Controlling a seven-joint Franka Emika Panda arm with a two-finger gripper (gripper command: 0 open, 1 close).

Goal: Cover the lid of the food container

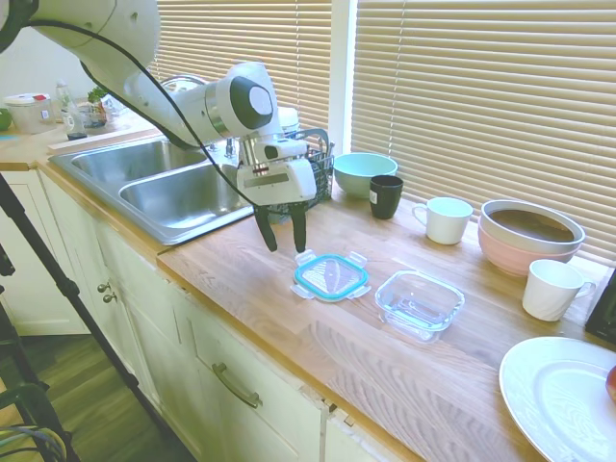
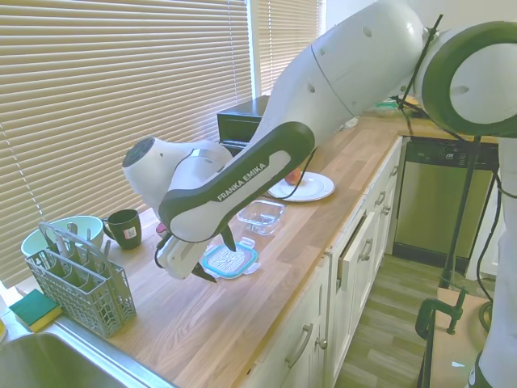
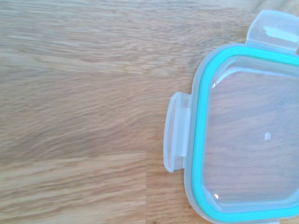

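Note:
The lid (image 1: 330, 275), clear with a teal rim seal and snap tabs, lies flat on the wooden counter (image 1: 250, 279); it is also seen as the lid (image 2: 229, 259) and, close up, the lid (image 3: 243, 140). The food container (image 1: 420, 304), a low clear glass dish, sits empty just right of it, shown too as the food container (image 2: 260, 216). My gripper (image 1: 282, 241) hangs open just above the counter, a little left of the lid, with nothing between its fingers. In the second exterior view the gripper (image 2: 215, 260) is partly hidden by the arm.
A dish rack (image 1: 308, 178) and a double sink (image 1: 164, 183) lie behind and left of the arm. A mint bowl (image 1: 364, 174), black mug (image 1: 385, 196), white mugs (image 1: 445, 219), pink bowl (image 1: 529, 236) and white plate (image 1: 558, 395) line the counter.

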